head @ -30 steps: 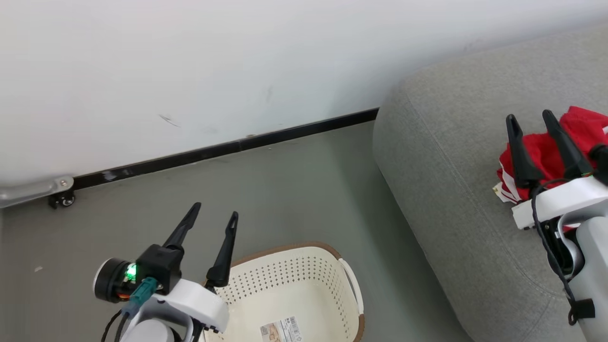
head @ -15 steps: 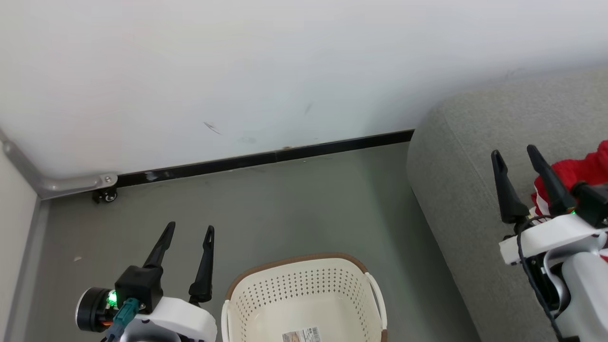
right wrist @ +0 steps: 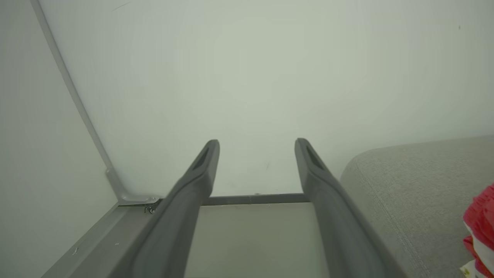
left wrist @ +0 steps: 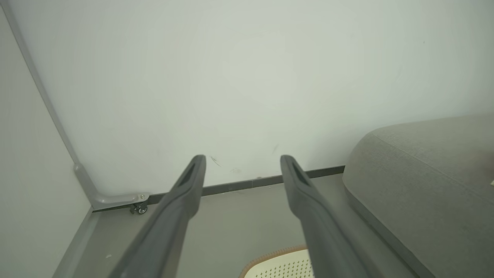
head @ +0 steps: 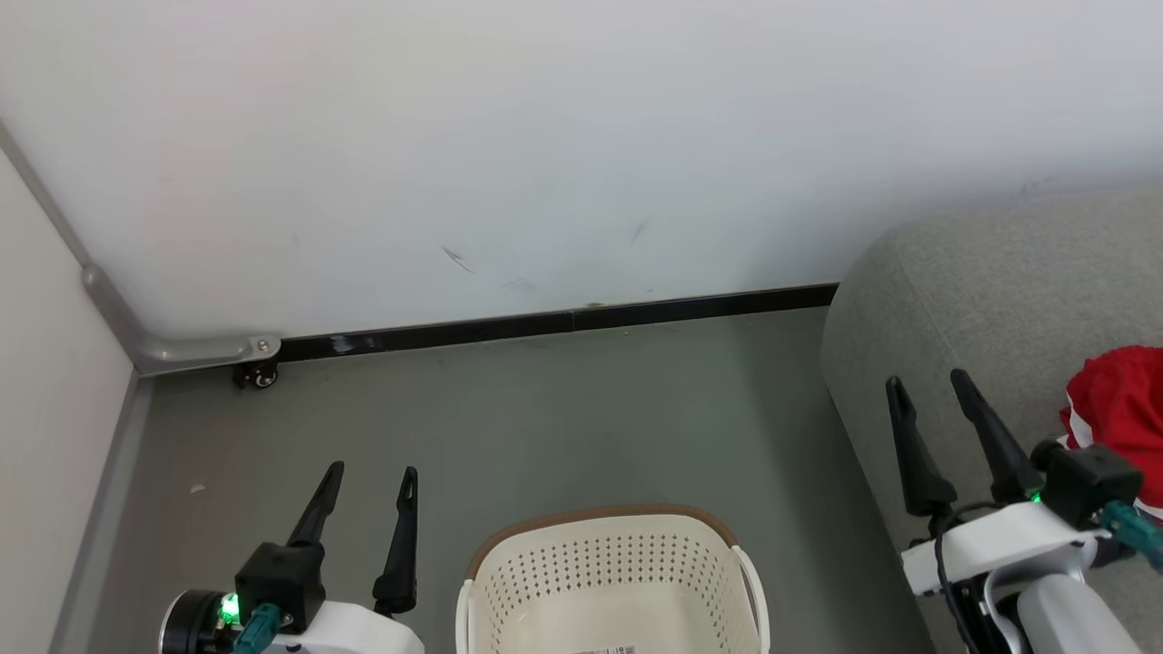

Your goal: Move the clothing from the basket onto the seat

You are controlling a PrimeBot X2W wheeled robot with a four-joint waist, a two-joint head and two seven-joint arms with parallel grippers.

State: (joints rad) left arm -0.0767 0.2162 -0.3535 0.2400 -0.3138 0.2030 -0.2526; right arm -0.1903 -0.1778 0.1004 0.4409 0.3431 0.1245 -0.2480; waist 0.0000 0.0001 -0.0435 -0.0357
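Basket (head: pixel 618 568): cream plastic, smooth, slight sheen, perforated walls; brown rim band, matt.
Seat (head: pixel 981 300): grey woven cloth, matt, coarse weave, stitched seams.
Clothing (head: pixel 1113 400): red soft fabric, matt, crumpled; white stripe trim.
Left gripper (head: pixel 374 469), right gripper (head: pixel 927 377): fingers dark, matt, plastic-looking; bodies white smooth plastic.
Wall (head: pixel 545 136): white, matt, few scuffs.
Skirting (head: pixel 563 320): black, glossy.
Floor (head: pixel 563 418): grey, smooth, dull.
Corner rail (head: pixel 204 348): grey, metal-looking, satin.

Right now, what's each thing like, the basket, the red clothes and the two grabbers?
basket: upright on the floor, no clothing in the part shown.
clothing: bunched on the seat, not held.
left gripper: open, holding nothing.
right gripper: open, holding nothing.
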